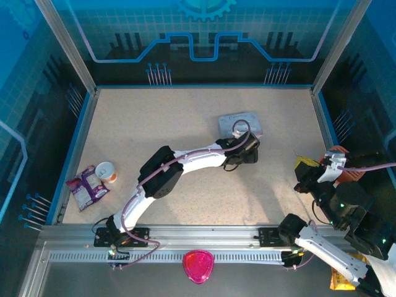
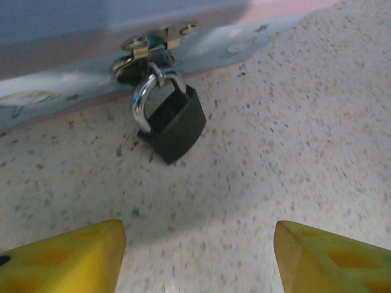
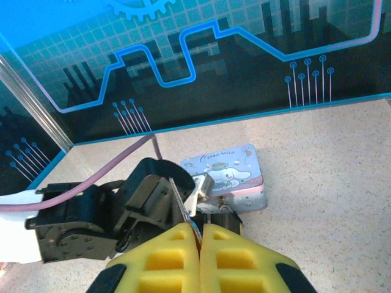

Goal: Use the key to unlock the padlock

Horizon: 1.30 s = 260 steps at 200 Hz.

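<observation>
The dark-grey padlock (image 2: 177,122) hangs by its silver shackle from the hasp on the front of the pale blue cartoon tin (image 2: 73,36), its body resting tilted on the speckled table. My left gripper (image 2: 198,256) is open a short way in front of it, yellow fingers (image 2: 61,259) wide apart with nothing between them. From above, the left gripper (image 1: 243,142) sits at the tin (image 1: 240,122). My right gripper (image 3: 200,231) is shut on the thin silvery key (image 3: 182,204), whose blade sticks up towards the tin (image 3: 235,168). The right gripper (image 1: 302,168) hovers to the right of the tin.
The left arm's black wrist (image 3: 110,220) lies between the right gripper and the tin. A purple snack packet (image 1: 85,187) and a small cup (image 1: 106,171) sit at the left edge. A pink dish (image 1: 198,266) rests on the front rail. Printed blue-and-black walls enclose the table.
</observation>
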Available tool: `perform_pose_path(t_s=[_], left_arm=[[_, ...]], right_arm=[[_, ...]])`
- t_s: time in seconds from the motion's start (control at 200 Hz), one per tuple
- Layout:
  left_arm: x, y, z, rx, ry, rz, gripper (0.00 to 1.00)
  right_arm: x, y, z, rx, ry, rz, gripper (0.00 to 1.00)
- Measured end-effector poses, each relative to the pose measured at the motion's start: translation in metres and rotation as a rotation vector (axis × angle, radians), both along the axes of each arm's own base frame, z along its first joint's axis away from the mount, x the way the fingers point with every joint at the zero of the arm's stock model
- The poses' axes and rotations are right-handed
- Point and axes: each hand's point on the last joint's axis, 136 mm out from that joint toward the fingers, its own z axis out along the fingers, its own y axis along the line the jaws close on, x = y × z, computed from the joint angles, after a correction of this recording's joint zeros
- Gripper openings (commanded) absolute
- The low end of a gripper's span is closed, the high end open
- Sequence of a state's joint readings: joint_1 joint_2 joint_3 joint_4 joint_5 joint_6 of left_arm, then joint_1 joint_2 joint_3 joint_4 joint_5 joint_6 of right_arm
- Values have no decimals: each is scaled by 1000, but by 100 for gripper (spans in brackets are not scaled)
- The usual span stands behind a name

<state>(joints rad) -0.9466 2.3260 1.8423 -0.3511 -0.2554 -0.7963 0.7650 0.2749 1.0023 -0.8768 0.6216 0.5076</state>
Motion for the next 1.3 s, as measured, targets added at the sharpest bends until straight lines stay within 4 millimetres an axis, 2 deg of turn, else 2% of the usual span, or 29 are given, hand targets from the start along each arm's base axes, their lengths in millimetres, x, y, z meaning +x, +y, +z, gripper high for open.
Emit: perform_pose_path(t_s=[0.075, 0.205, 0.38, 0.535, 0.605, 0.916, 1.066, 1.196, 1.301], left_arm=[[8, -5, -8, 4, -4, 29, 62], [19, -3, -20, 25, -19, 92, 61], [33, -8, -13, 16, -54, 149, 59], [45, -2, -22, 46, -61, 200, 57], [46, -2, -20, 48, -64, 214, 56], [57, 13, -22, 93, -86, 256, 35], [61, 24, -28, 113, -101, 267, 20], [61, 31, -26, 108, -123, 254, 17], [60, 45, -26, 108, -138, 249, 15]], right_arm=[[0, 0, -5, -7, 7, 0, 0], [-2, -2, -9, -3, 3, 0, 0], [-4, -4, -9, 5, -5, 1, 0], [-4, -3, -12, 0, -1, 1, 0], [-3, -3, -14, -3, 3, 1, 0], [-1, 4, -23, -12, 23, 24, 0], [-1, 5, -22, -7, 24, 29, 0], [1, 10, -22, 0, 30, 38, 0], [4, 15, -23, -1, 41, 49, 0]])
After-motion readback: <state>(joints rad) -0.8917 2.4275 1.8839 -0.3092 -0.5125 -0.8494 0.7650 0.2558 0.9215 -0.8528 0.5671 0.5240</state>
